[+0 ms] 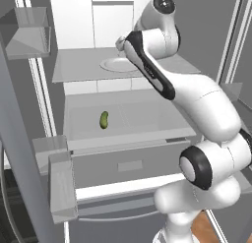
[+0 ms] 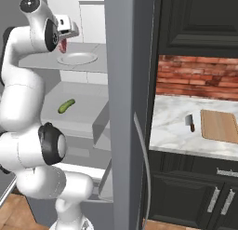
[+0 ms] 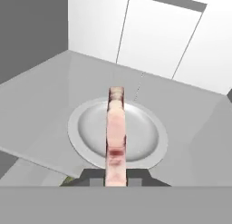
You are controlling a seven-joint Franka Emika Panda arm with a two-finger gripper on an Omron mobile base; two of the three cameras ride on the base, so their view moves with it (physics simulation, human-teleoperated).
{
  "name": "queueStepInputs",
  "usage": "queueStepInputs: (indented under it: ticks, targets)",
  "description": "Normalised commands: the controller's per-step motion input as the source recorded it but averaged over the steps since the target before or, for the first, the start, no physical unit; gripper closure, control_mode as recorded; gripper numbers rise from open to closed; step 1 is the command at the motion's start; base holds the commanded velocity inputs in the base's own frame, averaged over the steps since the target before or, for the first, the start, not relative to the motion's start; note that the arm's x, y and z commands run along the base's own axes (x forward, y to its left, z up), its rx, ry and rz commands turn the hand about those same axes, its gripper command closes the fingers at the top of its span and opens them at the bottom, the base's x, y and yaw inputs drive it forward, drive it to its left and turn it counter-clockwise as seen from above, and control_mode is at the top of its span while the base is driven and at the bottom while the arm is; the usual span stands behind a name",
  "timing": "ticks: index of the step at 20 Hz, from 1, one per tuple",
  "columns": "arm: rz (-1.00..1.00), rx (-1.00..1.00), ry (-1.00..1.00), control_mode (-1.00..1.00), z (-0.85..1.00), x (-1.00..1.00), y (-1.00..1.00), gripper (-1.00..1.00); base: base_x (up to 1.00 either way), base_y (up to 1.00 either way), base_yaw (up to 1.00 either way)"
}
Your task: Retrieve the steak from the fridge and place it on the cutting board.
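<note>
The steak (image 3: 116, 132), a red and pink slab seen edge-on, hangs in my gripper (image 3: 116, 180), which is shut on it just above a round white plate (image 3: 90, 128). From the right base view the steak (image 2: 62, 47) dangles under the hand, above the plate (image 2: 77, 58) on an upper shelf of the open fridge (image 2: 42, 62). My own arm hides the steak in the left base view, where the plate (image 1: 115, 65) sits on the shelf. The tan cutting board (image 2: 222, 125) lies on the marble counter to the right of the fridge.
A green pickle (image 1: 104, 119) (image 2: 66, 105) lies on the shelf below. The open fridge door (image 2: 128, 108) stands between the fridge interior and the counter. A cleaver (image 2: 190, 122) rests left of the board. Door bins (image 1: 61, 183) jut out at the left.
</note>
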Motion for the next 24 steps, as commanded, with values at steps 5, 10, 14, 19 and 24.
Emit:
queueStepInputs:
  ticks: [5,10,14,19,24]
  targets:
    - [-0.41,0.02,0.0,-1.0,0.0,-0.59,-0.13,1.0,0.0,0.0,0.0]
    - [-0.32,0.05,0.06,-1.0,0.01,-0.64,-0.15,1.0,0.0,0.0,0.0]
    - [-0.15,0.22,0.16,-1.0,0.0,-0.5,-0.1,1.0,0.0,0.0,0.0]
    - [0.06,0.17,0.11,-1.0,0.01,-0.66,-0.22,1.0,0.0,0.0,0.0]
    - [0.1,0.01,0.0,-1.0,0.0,-1.0,-0.19,1.0,0.0,0.0,0.0]
